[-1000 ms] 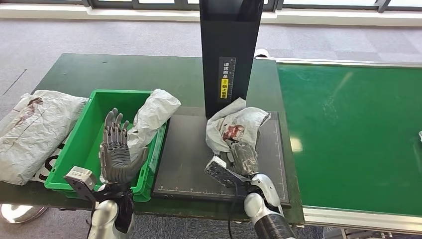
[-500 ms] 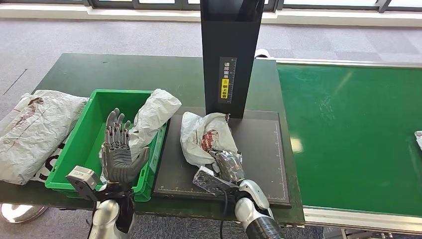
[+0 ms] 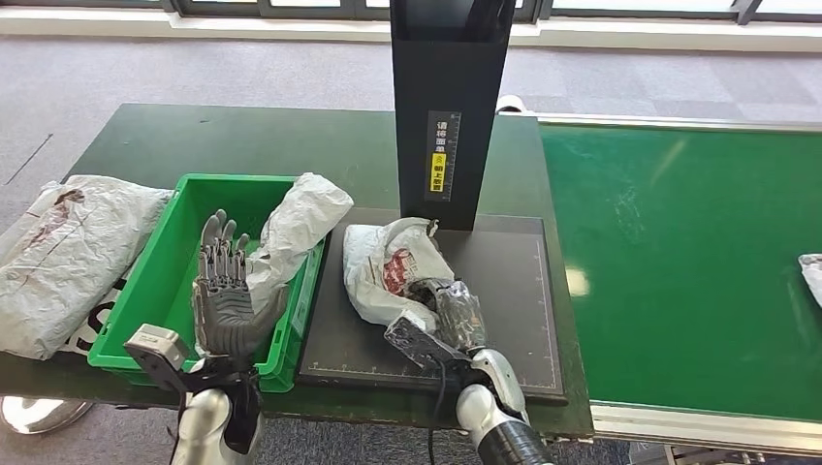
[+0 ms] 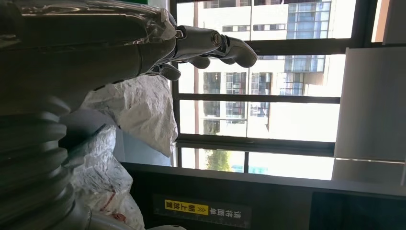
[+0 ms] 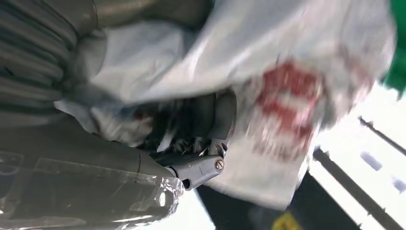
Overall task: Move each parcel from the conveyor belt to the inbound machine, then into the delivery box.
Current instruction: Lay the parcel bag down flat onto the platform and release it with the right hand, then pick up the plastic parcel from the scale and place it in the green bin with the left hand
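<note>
From the head view I see my right hand [image 3: 456, 315] low at about 6 o'clock, wrist angled up toward 11, fingers clamped into the crumpled grey parcel [image 3: 388, 271] that lies on the inbound machine's [image 3: 450, 107] flat black platform [image 3: 504, 281]. My left hand [image 3: 226, 291] stands upright at 8 o'clock over the green delivery box [image 3: 165, 266], palm facing me, fingers apart and holding nothing.

Compared with a second ago, the held parcel has travelled from just under the black tower toward 9 o'clock and now sits near the platform's left edge; my right arm has swung with it. The left hand has barely shifted. On the green conveyor belt [image 3: 679, 262], a pale parcel edge [image 3: 812, 276] at 3 o'clock has crept further in.

The parcels are wrinkled plastic mailers, soft and shapeless, with red print. One [image 3: 296, 232] drapes over the box's right wall; another [image 3: 63, 257] lies flat on the dark green table [image 3: 242, 140] at 9 o'clock.
</note>
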### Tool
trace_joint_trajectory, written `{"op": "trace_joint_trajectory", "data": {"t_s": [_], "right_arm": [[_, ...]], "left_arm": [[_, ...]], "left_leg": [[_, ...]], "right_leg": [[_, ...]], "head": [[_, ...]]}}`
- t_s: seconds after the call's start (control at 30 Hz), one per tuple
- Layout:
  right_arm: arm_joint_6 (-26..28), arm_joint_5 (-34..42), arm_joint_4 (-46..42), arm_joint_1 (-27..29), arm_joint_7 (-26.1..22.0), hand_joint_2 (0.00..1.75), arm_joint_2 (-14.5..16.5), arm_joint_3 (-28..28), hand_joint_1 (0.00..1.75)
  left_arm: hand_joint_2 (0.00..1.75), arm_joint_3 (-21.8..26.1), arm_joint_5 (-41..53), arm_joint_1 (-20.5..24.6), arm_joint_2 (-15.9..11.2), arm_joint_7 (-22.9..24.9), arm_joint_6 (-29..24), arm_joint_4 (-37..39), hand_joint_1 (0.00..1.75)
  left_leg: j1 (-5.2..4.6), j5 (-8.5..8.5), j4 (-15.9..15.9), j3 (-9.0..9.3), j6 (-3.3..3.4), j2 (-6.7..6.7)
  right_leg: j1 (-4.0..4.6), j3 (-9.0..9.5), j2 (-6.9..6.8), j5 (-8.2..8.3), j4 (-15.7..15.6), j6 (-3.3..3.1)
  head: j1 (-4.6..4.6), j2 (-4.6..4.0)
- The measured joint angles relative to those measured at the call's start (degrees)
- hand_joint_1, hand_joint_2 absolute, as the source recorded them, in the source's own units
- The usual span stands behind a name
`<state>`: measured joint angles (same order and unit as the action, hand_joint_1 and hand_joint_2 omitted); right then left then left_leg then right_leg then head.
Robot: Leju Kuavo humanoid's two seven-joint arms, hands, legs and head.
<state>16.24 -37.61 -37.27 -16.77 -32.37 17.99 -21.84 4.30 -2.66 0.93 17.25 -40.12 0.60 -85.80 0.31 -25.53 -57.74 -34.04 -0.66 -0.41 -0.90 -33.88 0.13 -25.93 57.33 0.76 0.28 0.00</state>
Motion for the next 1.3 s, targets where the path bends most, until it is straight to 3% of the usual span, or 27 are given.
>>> {"op": "trace_joint_trajectory", "data": {"t_s": [0.13, 0.3, 0.47, 0.7, 1.17, 1.3], "right_arm": [[8.07, 7.94, -3.8, 0.16, -2.84, 0.0, -0.05, 3.74, 0.0], [10.59, 13.98, -11.25, 2.31, -6.78, 0.0, -0.37, 6.83, 0.0], [15.61, 18.09, -20.19, 5.29, -7.43, 0.0, -1.06, 6.98, 0.0], [18.74, 20.36, -27.5, 7.79, -7.45, 0.0, -2.15, 6.98, 0.0], [22.03, 19.99, -32.17, 9.51, -7.44, 0.0, -3.35, 6.87, 0.0], [23.62, 9.98, -42.05, 12.43, -7.57, 1.75, -2.76, 7.79, 0.0]], "left_arm": [[1.75, 0.0, -0.44, -1.37, 0.0, -0.01, -1.07, -1.36, 0.0], [1.75, -0.01, -0.58, -1.81, 0.0, -0.01, -1.65, -1.85, 0.0], [1.75, -0.16, -0.39, -1.7, -0.01, -0.01, -1.64, -1.66, 0.0], [1.75, -1.06, 0.69, -1.43, -0.07, -0.01, -2.55, -0.95, 0.0], [1.75, -4.27, 5.25, -0.51, -0.49, -0.01, -7.9, 1.39, 0.0], [1.75, -9.26, 17.83, 1.37, -1.03, 0.0, -12.8, 6.86, 0.0]], "left_leg": [[-0.01, 0.0, 0.0, 0.0, 0.0, -0.01], [-0.01, -0.01, -0.01, 0.02, 0.0, 0.0], [0.0, -0.02, 0.0, 0.02, -0.02, 0.02], [0.0, -0.03, 0.0, 0.02, -0.03, 0.03], [-0.01, -0.03, -0.01, 0.04, -0.03, 0.01], [-0.04, -0.04, -0.02, 0.03, -0.03, -0.04]], "right_leg": [[-0.01, 0.0, -0.01, 0.0, -0.01, 0.0], [-0.01, -0.02, 0.0, 0.0, -0.02, 0.0], [0.01, -0.05, 0.02, -0.01, -0.01, -0.01], [0.0, -0.05, 0.04, -0.01, -0.01, -0.02], [-0.01, -0.05, 0.02, -0.01, -0.02, -0.01], [-0.05, -0.05, -0.04, -0.01, -0.03, -0.01]], "head": [[0.0, 0.0], [0.0, 0.0], [0.0, 0.0], [0.0, 0.0], [0.0, 0.0], [0.0, 0.0]]}}
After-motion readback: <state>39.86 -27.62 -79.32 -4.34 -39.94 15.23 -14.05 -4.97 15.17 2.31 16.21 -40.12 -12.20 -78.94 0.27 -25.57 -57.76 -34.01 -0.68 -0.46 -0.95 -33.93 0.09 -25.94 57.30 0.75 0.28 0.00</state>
